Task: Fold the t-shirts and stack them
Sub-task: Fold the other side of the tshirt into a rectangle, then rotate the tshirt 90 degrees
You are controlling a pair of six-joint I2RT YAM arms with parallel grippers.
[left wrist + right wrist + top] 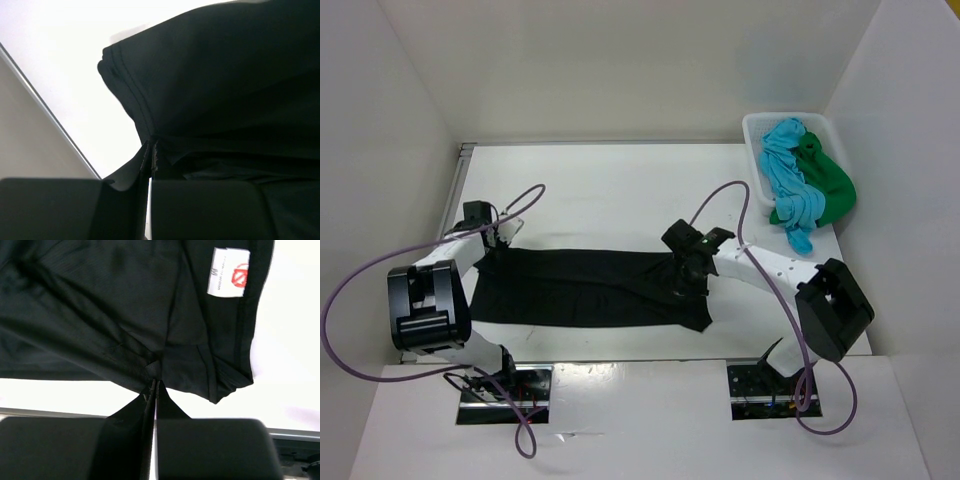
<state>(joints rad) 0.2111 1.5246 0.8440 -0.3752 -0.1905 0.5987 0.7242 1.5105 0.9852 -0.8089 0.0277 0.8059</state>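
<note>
Top external, black t-shirt [580, 290] spread flat, left tool [492, 247] pinching its left end, right tool [681, 284] pinching its right end

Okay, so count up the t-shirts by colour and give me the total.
black t-shirt: 1
turquoise t-shirt: 1
green t-shirt: 1
Total: 3

Matt, soft cloth on black t-shirt [580, 285]; table [610, 190] smooth.
</note>
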